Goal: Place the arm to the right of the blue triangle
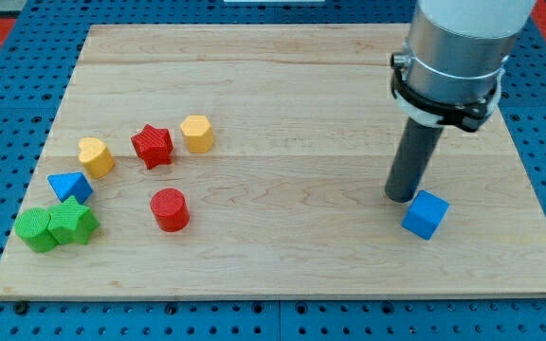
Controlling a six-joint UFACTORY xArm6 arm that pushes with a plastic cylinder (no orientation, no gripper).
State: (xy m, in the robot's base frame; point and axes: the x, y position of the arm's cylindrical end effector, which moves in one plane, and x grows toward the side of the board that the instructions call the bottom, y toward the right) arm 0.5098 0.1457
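Observation:
The blue triangle (69,186) lies near the board's left edge, just above two green blocks. My tip (401,196) is at the lower end of a thick dark rod at the view's right, far to the right of the blue triangle. It stands just left of and above a blue cube (426,214), nearly touching it.
A green cylinder (34,230) and a green star (72,223) sit at the lower left. A yellow heart (96,156), red star (152,146), yellow hexagon (197,134) and red cylinder (170,209) lie left of centre on the wooden board (282,85).

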